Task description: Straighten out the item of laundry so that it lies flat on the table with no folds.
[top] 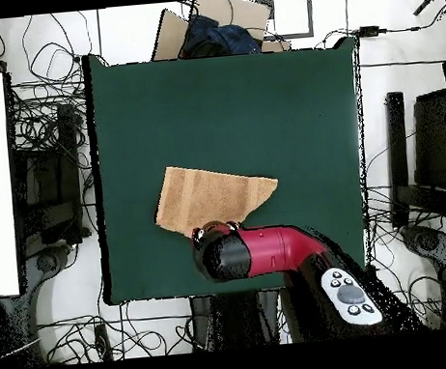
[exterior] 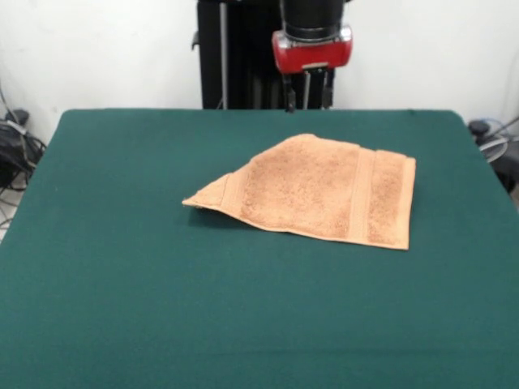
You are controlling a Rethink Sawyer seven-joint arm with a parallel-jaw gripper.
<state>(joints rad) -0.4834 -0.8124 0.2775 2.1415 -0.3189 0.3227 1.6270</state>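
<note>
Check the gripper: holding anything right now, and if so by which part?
Nothing is held. The gripper hangs above the far edge of the towel, which lies on the green top partly folded. It is open.

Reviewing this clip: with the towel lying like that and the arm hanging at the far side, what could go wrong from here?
1. The towel has one corner folded, leaving a slanted edge with a raised tip; a pinch there might catch both layers and drag the fold along.
2. The gripper hangs above the towel's far edge, so a straight descent would likely miss the cloth.
3. Overhead, the arm hides the towel's near edge.
</note>
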